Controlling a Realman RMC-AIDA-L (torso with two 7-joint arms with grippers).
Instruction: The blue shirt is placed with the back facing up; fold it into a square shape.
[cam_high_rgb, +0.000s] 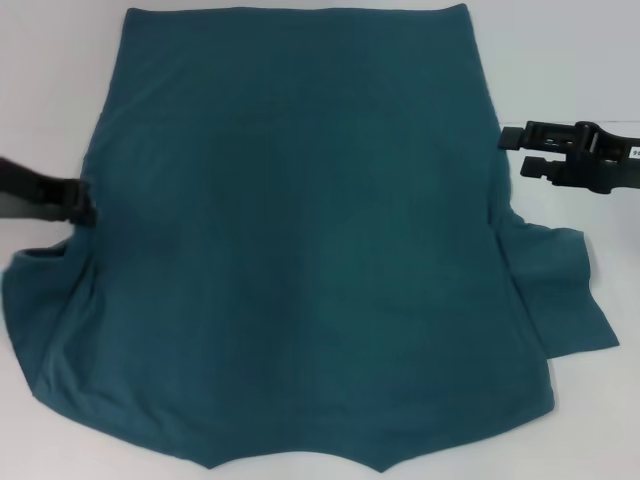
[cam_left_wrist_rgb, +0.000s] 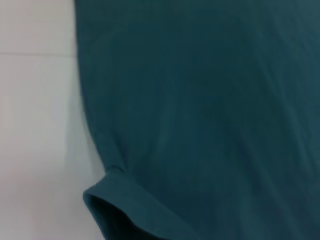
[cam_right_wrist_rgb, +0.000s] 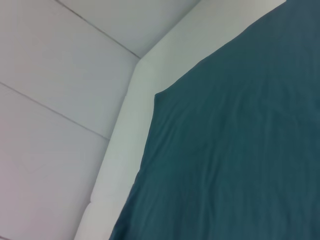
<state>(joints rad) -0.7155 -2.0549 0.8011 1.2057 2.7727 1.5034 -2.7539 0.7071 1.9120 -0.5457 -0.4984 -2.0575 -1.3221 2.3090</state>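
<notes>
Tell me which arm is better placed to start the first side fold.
Left, probably. The left gripper is already at the blue shirt's side edge, just above the sleeve. The right gripper hangs beside the opposite edge, apart from the cloth, over the white table.

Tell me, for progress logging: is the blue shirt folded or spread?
Spread: the blue shirt lies flat, both sleeves out, no fold visible.

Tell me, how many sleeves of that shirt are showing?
2: one sleeve spreads beside the left gripper, the other sleeve lies below the right gripper on the white table.
</notes>
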